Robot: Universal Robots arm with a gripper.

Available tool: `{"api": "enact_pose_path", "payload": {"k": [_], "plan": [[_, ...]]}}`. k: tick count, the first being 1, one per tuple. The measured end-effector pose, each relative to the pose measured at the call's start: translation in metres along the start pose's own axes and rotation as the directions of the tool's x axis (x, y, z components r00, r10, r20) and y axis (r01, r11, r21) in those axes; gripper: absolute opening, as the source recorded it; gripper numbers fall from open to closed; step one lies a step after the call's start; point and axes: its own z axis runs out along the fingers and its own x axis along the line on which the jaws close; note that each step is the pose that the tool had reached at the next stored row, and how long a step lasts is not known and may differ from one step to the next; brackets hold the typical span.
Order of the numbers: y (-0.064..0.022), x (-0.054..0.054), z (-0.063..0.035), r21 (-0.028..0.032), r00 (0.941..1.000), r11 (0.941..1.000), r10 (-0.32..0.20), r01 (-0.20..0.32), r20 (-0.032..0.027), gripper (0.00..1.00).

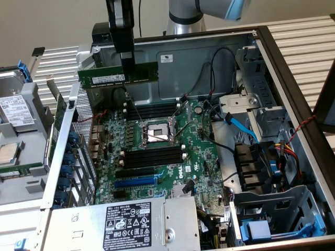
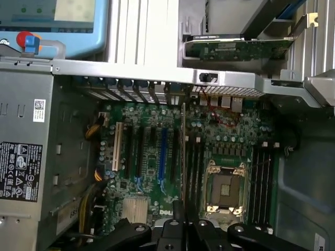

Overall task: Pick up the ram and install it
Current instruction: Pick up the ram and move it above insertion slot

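Shows the claw [image 1: 127, 77] clenched on the ram [image 1: 102, 77], gripped at its upper edge near mid-length and held in the air above the motherboard [image 1: 199, 151] inside the open computer case [image 1: 172, 78]. Places the ram at the claw's tip, hanging toward 6 o'clock from it, long axis running 9 to 3 o'clock in the exterior view, contact edge pointing down at the board. Sets the black memory slots [image 1: 152, 157] at 5 o'clock from the ram, flanking the CPU socket [image 1: 157, 132], roughly parallel to the stick. Reads as aligned in heading, not yet seated in any slot.
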Motion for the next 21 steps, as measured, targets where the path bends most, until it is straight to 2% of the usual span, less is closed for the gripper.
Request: {"api": "enact_pose_path", "payload": {"k": [3,5,6,7,10,11,12,14,18,21], "plan": [[-0.0072,0.0001,0.0009,-0.0006,0.9999,1.0,0.002,-0.002,-0.0103,0.13],[-0.0095,0.0002,0.0011,-0.0009,0.9999,1.0,0.006,-0.006,-0.0105,0.13],[-0.0095,0.0002,0.0013,-0.0052,0.9999,0.9999,0.01,-0.01,-0.0101,0.13],[-0.0095,0.0002,0.0013,-0.0135,0.9999,0.9998,0.012,-0.012,-0.0087,0.13],[-0.0096,0.0002,0.0014,-0.0436,0.9997,0.9988,0.023,-0.023,-0.0017,0.13],[-0.0096,0.0001,0.0016,-0.0488,0.9996,0.9984,0.028,-0.028,0.0011,0.13],[-0.0096,0.0,0.0021,-0.0513,0.9994,0.9981,0.034,-0.034,0.0021,0.13],[-0.0095,0.0,0.0031,-0.052,0.9987,0.9974,0.051,-0.051,0.0049,0.13],[-0.0098,-0.001,0.0041,-0.0432,0.9981,0.9972,0.062,-0.061,0.0063,0.13],[-0.0102,-0.0016,0.0047,-0.0407,0.9976,0.9969,0.068,-0.067,0.0167,0.13]]}}
